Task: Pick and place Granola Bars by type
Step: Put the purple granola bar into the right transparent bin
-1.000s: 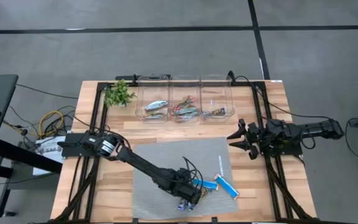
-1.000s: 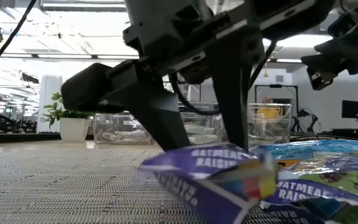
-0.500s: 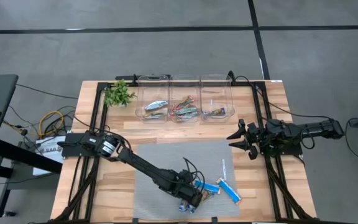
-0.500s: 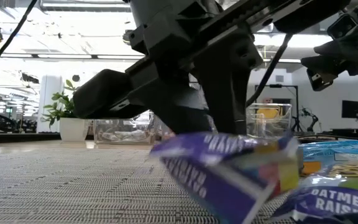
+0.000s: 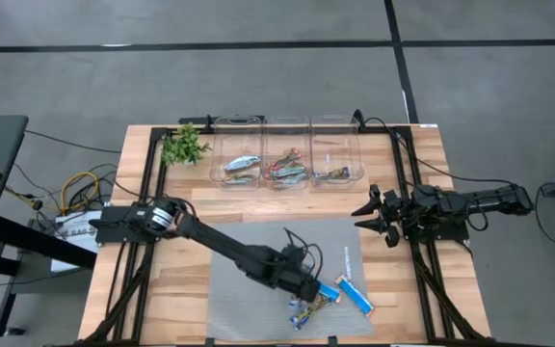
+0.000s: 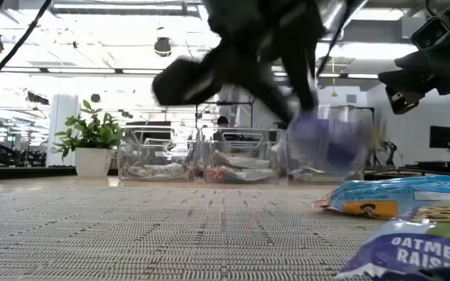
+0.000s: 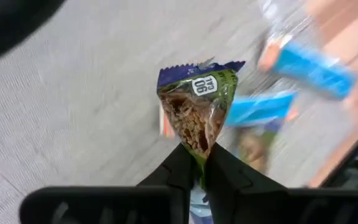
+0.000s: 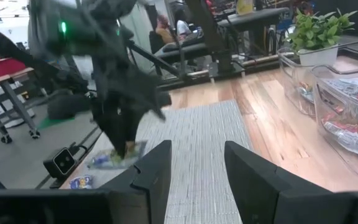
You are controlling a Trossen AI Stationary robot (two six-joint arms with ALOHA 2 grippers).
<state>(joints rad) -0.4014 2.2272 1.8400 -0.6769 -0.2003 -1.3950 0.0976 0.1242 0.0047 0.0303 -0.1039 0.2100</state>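
granola bar lifted by the left gripper, much of the view blurred

granola bars lie in a small loose heap on the grey mat in the lower middle of the high view; more are sorted in the three clear bins at the upper middle. one bar, purple and green wrapper, is pinched at its lower end by the left gripper, whose fingers are closed narrow on it. in the low view this bar is only a purple smear above the mat, and the left arm is a dark blur at the top. the wrapper text is mostly unreadable. two bars at the lower right of the low view are cut by the frame edge.

the right gripper waits at the middle right of the high view, above the wood, fingers moderately apart and holding nothing.

the table is light wood with black rails. a green plant sprig stands left of the bins. behind is a bright room with ceiling lights, desks and grey floor.
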